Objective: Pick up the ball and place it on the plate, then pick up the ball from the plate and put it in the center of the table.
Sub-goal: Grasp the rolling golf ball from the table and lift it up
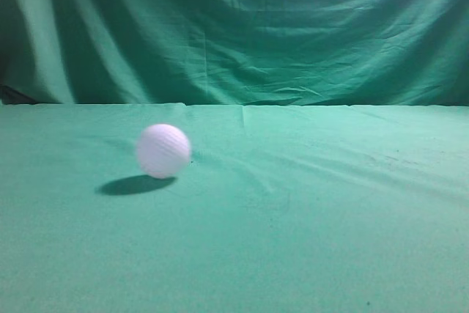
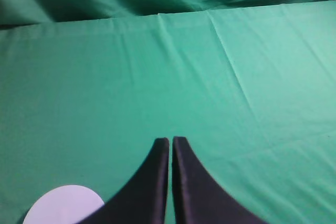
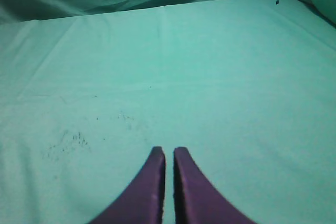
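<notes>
Exterior view shows the ball rolling alone on the table, left of its middle. Neither gripper holds it: left gripper and right gripper hang with fingers together. Judging by this, the first pick-up comes next, calling for opened fingers.

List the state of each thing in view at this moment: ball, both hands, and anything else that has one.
ball: rolling on the table, free of either hand.
left hand: shut, holding nothing.
right hand: shut, holding nothing.
white round object: the same ball, at the left wrist view's bottom edge, partly cut off.
table: covered in wrinkled green cloth.
</notes>
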`<state>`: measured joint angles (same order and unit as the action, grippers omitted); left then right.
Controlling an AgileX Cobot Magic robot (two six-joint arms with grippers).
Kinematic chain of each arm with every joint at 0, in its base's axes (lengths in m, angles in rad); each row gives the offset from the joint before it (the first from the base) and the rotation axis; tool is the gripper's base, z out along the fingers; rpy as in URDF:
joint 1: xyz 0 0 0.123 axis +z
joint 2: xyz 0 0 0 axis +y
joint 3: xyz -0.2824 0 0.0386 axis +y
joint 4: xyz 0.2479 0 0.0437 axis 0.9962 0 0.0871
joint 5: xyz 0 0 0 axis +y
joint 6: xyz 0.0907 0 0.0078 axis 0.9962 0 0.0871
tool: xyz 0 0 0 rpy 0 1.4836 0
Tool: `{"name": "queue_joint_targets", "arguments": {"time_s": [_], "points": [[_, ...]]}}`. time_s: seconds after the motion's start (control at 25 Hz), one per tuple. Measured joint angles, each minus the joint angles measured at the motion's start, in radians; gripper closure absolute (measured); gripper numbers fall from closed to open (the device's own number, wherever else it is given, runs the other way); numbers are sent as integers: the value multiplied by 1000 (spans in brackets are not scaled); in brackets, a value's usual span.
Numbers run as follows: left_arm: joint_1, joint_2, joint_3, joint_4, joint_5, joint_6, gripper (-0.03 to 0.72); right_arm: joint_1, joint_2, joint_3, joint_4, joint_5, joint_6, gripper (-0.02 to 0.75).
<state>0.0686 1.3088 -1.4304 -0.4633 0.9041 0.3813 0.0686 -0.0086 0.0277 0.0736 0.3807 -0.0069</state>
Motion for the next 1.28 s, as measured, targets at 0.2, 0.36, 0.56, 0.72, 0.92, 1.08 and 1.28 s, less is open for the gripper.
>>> {"name": "queue_joint_targets", "arguments": {"time_s": [0.2,0.36,0.56,0.72,0.92,1.08,1.28], "points": [[-104,-153,138,0,-61,42,688,0,0,0,0,0,0,689],[-200,-261,248,0,-131,54,688,0,0,0,0,0,0,689],[-222,-441,406,0,-219,64,688,0,0,0,12,-20,0,689],[-223,-610,567,0,-288,115,688,0,0,0,133,-137,0,689],[-223,-809,784,0,-365,130,688,0,0,0,184,-339,0,689],[-223,-934,933,0,-418,132,688,0,0,-29,187,-384,-29,689],[-223,-1006,1052,2,-452,138,688,0,69,-228,187,-229,-151,689]]}}
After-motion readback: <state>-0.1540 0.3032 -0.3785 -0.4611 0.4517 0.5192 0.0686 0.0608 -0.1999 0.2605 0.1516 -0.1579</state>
